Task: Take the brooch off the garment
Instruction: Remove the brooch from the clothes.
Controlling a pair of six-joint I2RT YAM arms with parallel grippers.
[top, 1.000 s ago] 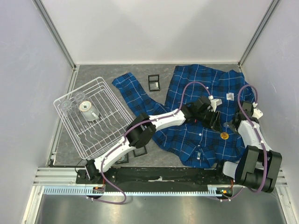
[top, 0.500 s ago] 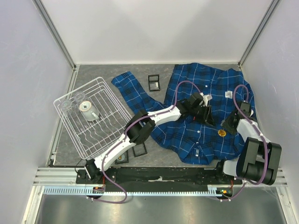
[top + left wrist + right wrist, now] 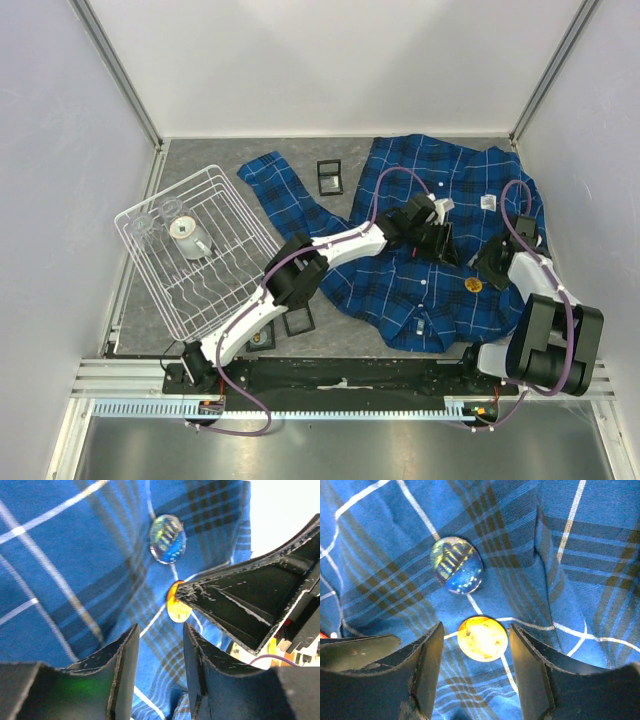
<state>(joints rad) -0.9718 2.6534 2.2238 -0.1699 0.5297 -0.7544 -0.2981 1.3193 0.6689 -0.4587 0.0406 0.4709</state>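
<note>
Two round pins sit on the garment (image 3: 465,172), spread over the right half of the desk (image 3: 205,158): an orange brooch (image 3: 482,638) beside a blue-yellow badge (image 3: 456,565). The right tool (image 3: 476,630) stands open astride the orange brooch; the left tool (image 3: 160,630) is parted narrowly and seems to grip nothing.

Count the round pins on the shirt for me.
2. An orange pin sits between the right fingers; a blue-and-yellow pin lies just past it on the shirt. Folds may hide more.
</note>
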